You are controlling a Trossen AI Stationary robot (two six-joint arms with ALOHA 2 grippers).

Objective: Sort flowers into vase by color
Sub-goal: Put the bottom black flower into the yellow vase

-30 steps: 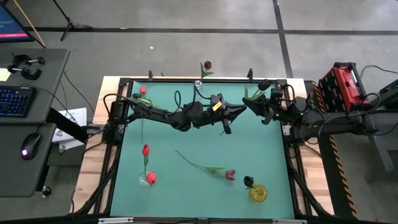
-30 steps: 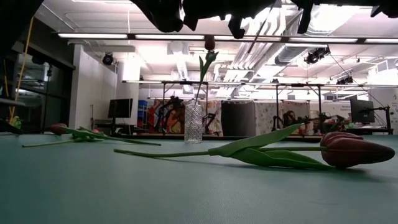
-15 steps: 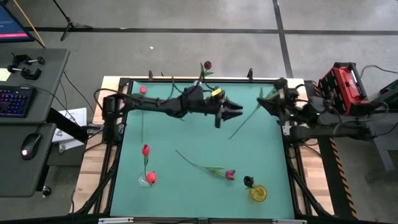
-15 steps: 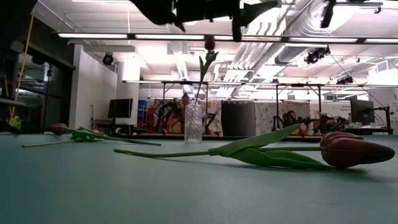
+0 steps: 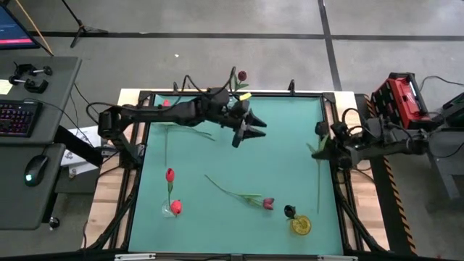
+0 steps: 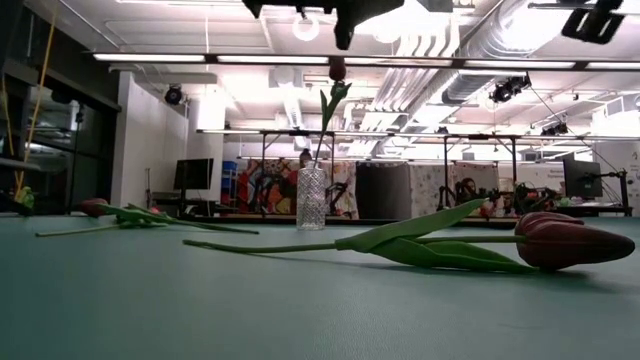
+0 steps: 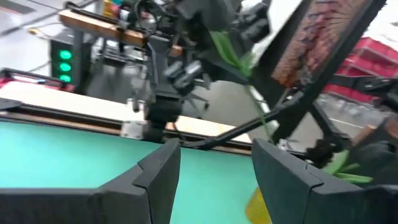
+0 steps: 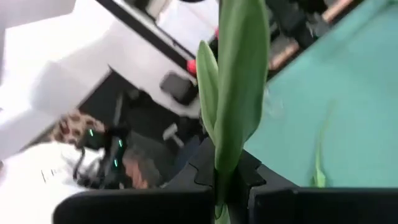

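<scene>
My right gripper (image 5: 322, 148) hangs over the table's right edge, shut on a near-black flower with green leaves. My left gripper (image 5: 250, 130) is open and empty over the far middle, as its wrist view shows (image 7: 214, 155). A maroon-headed flower (image 5: 243, 195) lies flat on the mat. At the far edge a clear vase (image 5: 230, 98) holds a dark flower (image 5: 241, 75). A near-left clear vase (image 5: 170, 211) holds red flowers (image 5: 169, 175). A yellow vase (image 5: 300, 225) holds a near-black flower (image 5: 289, 211). My right gripper pinches the flower's stem at the base of its leaves (image 8: 219, 180) between its two fingers, coming from the table's right side. The leaf (image 8: 239, 81) stands out past the fingertips. The thin stem (image 5: 317, 192) runs toward the near edge, and the flower is off the mat.
Another red flower (image 5: 166, 105) lies near the far left corner, its stem running toward the near edge. A black frame (image 5: 138, 167) borders the green mat. A red case (image 5: 399, 98) stands right of the table. A desk with a keyboard and mouse (image 5: 32, 170) stands left of it.
My left gripper has opened, let go of the flower and drawn back toward the far left. My right gripper has carried the flower toward the table's right and near edges. The flower's stem has swung from slanting over the mat to lying along the right edge.
</scene>
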